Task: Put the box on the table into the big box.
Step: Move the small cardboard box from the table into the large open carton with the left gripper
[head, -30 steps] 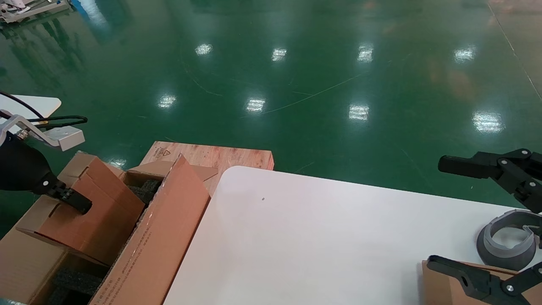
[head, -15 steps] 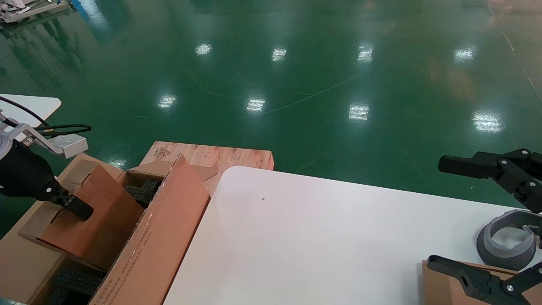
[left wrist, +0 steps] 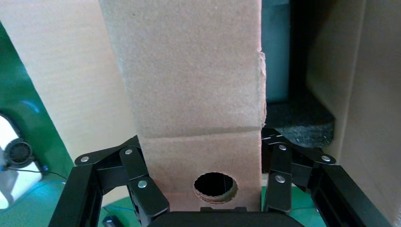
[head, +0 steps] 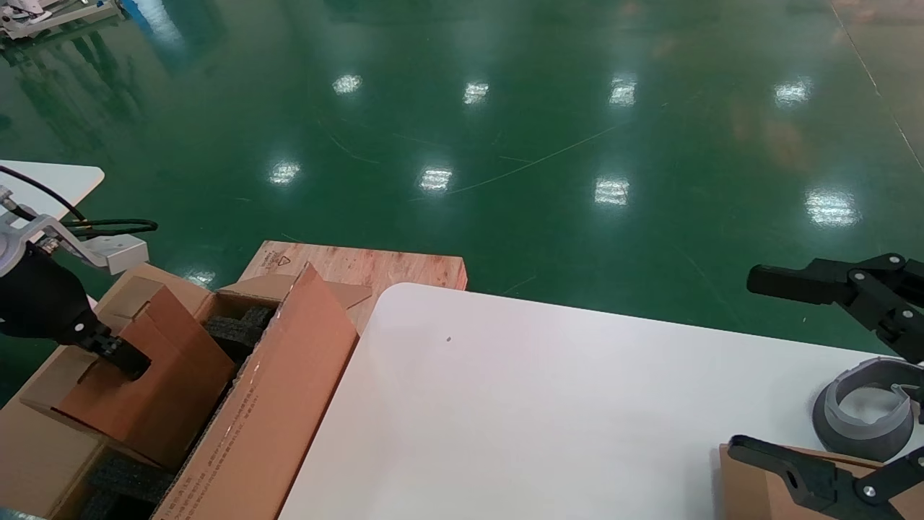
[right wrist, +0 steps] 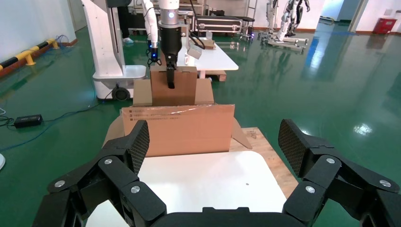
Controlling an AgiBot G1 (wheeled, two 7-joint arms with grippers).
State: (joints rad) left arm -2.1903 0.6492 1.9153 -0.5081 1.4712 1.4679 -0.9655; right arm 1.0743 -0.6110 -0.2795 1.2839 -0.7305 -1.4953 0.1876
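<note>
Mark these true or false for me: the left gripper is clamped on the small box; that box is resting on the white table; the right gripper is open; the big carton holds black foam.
1. The left gripper is clamped on the box. True.
2. That box rests on the table. False: it hangs tilted over the big box.
3. The right gripper is shut on something. False: it is open and holds nothing.
4. The big box holds black foam. True.
</note>
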